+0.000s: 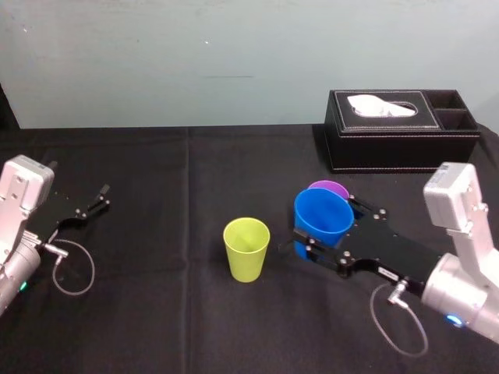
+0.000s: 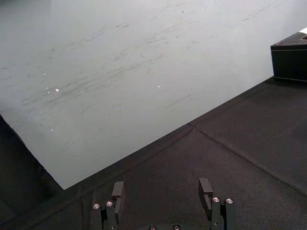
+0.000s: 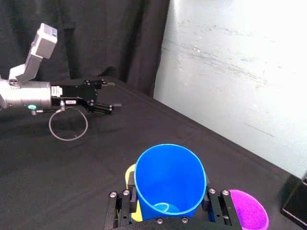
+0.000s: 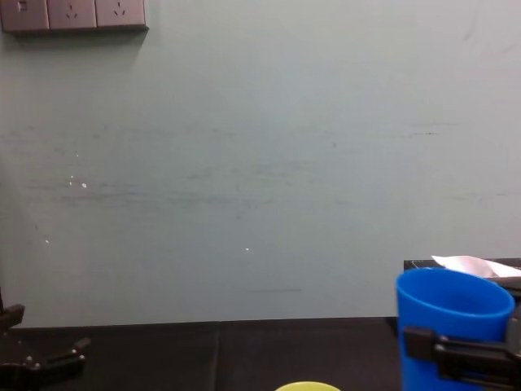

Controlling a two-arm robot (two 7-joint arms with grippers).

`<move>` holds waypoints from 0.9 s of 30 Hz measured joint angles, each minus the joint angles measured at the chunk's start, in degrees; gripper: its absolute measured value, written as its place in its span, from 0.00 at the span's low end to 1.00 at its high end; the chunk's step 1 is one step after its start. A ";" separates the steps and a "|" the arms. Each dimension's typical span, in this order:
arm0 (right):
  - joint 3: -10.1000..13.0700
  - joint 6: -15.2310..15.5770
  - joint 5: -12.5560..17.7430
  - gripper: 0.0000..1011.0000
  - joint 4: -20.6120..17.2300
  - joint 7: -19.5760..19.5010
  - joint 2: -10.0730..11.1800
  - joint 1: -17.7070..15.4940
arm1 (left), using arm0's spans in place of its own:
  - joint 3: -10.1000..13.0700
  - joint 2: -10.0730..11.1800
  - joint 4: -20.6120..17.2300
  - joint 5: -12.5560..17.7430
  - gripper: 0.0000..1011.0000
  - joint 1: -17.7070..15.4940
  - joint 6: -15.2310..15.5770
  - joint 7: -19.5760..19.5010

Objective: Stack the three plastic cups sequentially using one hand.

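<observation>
From the head view, my right gripper (image 1: 318, 227) sits right of centre in the frame, its fingers pinching the blue cup (image 1: 322, 214) from both sides; the purple cup (image 1: 329, 188) shows just behind the blue one, mostly hidden by it; the yellow-green cup (image 1: 246, 248) stands upright near the middle of the frame, apart from both, on the black table (image 1: 156, 312); a black tissue box (image 1: 401, 128) sits at the upper right; my left gripper (image 1: 97, 199) rests at the left edge, well away from the cups.

From my left wrist, my fingers (image 2: 118, 190) are spread with nothing between them, over the black cloth.

From my right wrist, the blue cup (image 3: 169, 177) is clamped between my fingers (image 3: 212, 203), mouth open to the camera; the purple cup (image 3: 247, 215) and a sliver of the yellow-green cup (image 3: 129, 175) flank it.

From the chest view, the blue cup (image 4: 452, 322) is at the lower right, one finger (image 4: 456, 352) across its wall; the yellow-green rim (image 4: 309, 387) peeks over the bottom edge.
</observation>
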 joint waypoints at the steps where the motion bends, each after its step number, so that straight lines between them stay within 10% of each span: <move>1: -0.53 0.30 -0.30 0.72 0.00 -0.07 -0.31 0.68 | 0.00 0.00 0.00 0.00 1.00 0.00 0.00 0.00; 27: -7.33 4.42 -3.48 0.72 3.89 -0.45 -5.30 10.23 | 0.00 0.00 0.00 0.00 1.00 0.00 0.00 0.00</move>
